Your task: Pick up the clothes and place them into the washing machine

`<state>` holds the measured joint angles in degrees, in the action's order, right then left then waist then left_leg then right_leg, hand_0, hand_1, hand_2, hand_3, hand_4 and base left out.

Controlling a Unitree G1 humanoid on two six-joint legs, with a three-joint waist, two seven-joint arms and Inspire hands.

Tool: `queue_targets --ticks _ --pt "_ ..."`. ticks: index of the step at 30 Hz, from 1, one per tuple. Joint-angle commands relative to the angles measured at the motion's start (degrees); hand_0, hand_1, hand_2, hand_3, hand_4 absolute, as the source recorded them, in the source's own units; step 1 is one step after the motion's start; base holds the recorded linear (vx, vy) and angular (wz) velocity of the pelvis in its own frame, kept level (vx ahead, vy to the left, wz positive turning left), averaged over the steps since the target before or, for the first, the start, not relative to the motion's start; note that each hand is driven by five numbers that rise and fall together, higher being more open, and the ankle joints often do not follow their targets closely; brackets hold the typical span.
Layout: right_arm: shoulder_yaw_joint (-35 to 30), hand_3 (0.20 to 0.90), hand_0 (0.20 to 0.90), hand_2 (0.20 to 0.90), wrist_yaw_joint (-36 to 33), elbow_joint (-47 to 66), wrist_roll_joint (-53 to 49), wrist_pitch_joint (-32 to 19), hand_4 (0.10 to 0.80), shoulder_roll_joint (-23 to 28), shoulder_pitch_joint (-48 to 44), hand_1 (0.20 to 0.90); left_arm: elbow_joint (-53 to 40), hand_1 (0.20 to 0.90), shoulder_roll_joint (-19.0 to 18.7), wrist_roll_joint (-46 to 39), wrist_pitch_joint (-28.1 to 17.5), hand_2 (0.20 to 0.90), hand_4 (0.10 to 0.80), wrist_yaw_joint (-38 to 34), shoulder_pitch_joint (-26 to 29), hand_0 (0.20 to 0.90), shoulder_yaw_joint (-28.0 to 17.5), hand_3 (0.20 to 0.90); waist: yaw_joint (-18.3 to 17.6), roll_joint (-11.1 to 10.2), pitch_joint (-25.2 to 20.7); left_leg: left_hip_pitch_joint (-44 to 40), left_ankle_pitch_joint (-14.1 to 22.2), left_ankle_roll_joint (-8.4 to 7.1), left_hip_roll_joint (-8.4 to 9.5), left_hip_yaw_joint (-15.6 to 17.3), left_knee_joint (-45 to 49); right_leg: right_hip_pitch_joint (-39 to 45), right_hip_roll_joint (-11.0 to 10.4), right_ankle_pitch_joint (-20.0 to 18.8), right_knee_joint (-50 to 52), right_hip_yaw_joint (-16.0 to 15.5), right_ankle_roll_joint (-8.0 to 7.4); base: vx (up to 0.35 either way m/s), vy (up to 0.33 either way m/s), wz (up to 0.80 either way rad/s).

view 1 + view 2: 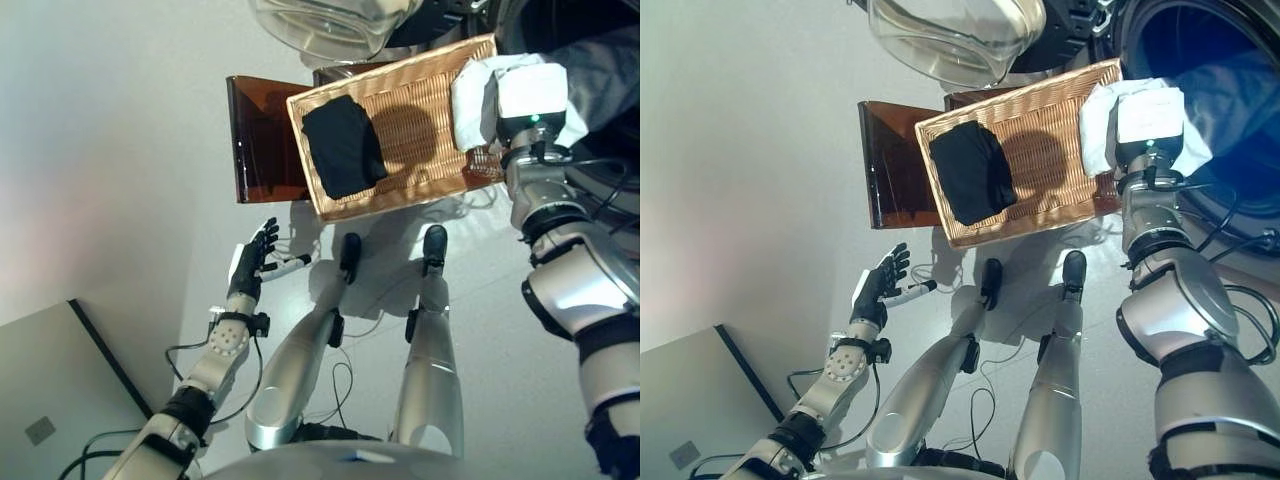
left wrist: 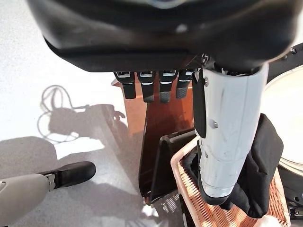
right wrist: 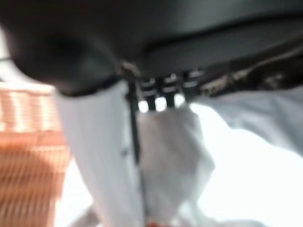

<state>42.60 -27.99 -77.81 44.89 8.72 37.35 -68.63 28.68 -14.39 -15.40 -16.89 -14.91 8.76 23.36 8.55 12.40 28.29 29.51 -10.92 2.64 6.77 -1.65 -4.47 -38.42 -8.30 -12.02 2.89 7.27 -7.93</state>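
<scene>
A shallow wicker basket [image 1: 420, 130] rests on a low dark brown box [image 1: 262, 140] beside the washing machine [image 1: 1200, 60]. A black garment [image 1: 343, 145] lies bunched at the basket's left end. A white garment [image 1: 472, 100] lies bunched at its right end, next to the machine's opening. My right hand [image 3: 99, 156] is down on the white garment with thumb and fingers starting to close on a gathered peak of the cloth [image 3: 170, 142]. My left hand [image 1: 250, 262] hangs open and empty over the floor, in front of the box and apart from the basket.
The machine's glass door [image 1: 320, 25] stands open above the basket's far edge. A grey panel with a dark edge [image 1: 50, 400] lies on the floor at lower left. Pale floor [image 1: 120, 150] stretches to the left of the box.
</scene>
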Motion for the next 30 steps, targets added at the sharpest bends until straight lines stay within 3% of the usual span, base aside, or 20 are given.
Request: queue_targets --ticks 1,18,29,30 --pt "4.51 0.2 0.2 0.2 -1.42 -1.6 -1.05 2.56 0.3 8.12 -9.61 0.2 -5.61 0.9 -1.91 -0.16 -3.83 0.9 0.8 -0.59 -0.65 0.9 0.06 0.9 -0.62 6.54 1.5 0.55 0.84 -6.02 -0.39 -1.31 -0.53 -1.32 1.21 6.4 6.34 -1.38 2.3 -0.013 0.006 -0.03" --pt "2.14 0.2 0.2 0.2 -3.63 -0.04 -2.65 2.69 0.3 9.54 -8.67 0.2 -5.57 0.9 -2.7 0.18 -3.89 0.9 0.8 -0.09 -1.48 0.9 -0.4 0.9 -0.79 6.61 0.77 -0.18 1.08 -5.78 -0.61 -0.92 -0.53 -0.69 1.56 6.51 6.07 -0.7 2.32 0.0 0.001 -0.02" --pt "-11.21 0.2 0.2 0.2 -12.16 5.61 -18.43 -1.02 0.3 11.83 -4.47 0.2 -3.74 0.9 -2.54 0.68 -3.96 0.9 0.8 -1.07 -1.92 0.9 -0.54 0.9 -1.9 6.04 -0.39 -1.28 1.58 -5.53 -0.93 -0.52 -0.5 0.58 1.78 7.07 5.87 -0.49 2.44 0.021 -0.006 -0.03" --pt "-15.9 0.2 0.2 0.2 -14.35 6.6 -23.73 -2.57 0.3 12.76 -3.1 0.2 -3.51 0.9 -2.5 0.83 -3.96 0.9 0.8 -1.22 -2.3 0.9 -0.5 0.9 -2.35 6.01 -0.59 -2.0 2.02 -5.43 -0.99 -0.63 -0.51 1.18 1.73 7.66 6.09 -0.64 2.44 0.034 -0.013 0.0"
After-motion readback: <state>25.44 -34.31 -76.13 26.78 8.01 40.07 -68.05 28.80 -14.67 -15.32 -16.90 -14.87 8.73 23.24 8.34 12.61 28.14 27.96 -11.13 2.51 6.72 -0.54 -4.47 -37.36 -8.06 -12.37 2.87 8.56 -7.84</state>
